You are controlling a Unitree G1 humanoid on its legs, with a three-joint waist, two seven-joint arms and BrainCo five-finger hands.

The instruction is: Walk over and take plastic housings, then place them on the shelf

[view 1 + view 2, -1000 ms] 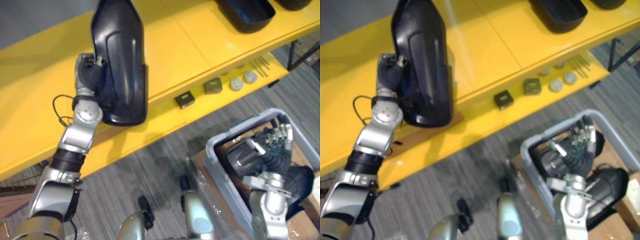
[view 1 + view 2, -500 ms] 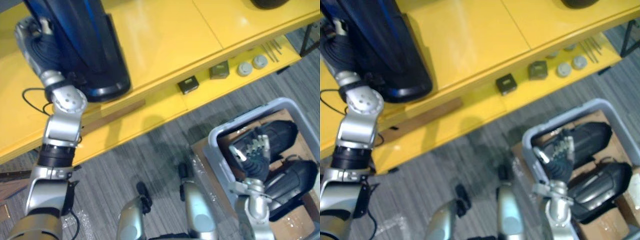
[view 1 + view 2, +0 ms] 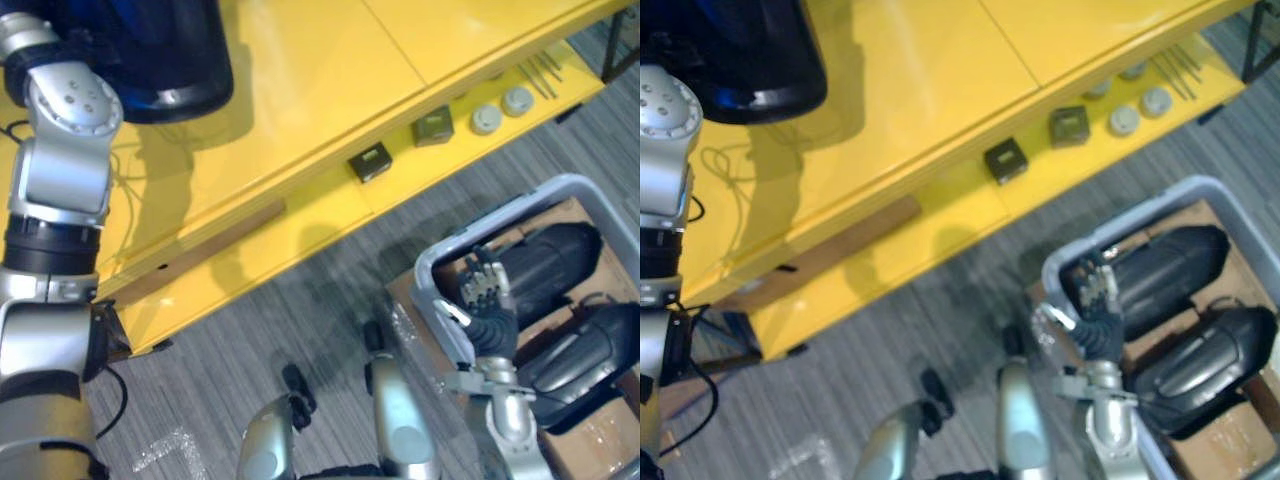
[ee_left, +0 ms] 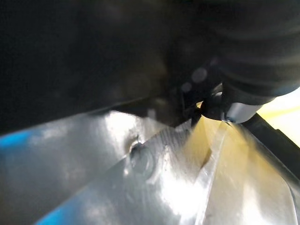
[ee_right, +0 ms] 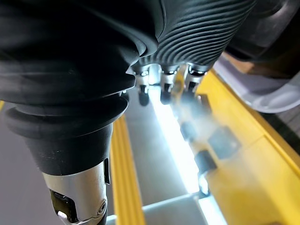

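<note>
Left hand (image 4: 253,51), grip hidden, parks a housing (image 3: 170,50) on the shelf (image 3: 320,80) while the right hand (image 3: 487,305), fingers loosely spread, hovers over the bin (image 3: 497,224), probably for another.

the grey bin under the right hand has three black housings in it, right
No, two, not three: the left eye view shows the grey bin holding two black housings, one nearer the shelf and one nearer the robot. The right hand is above it, open.
</note>
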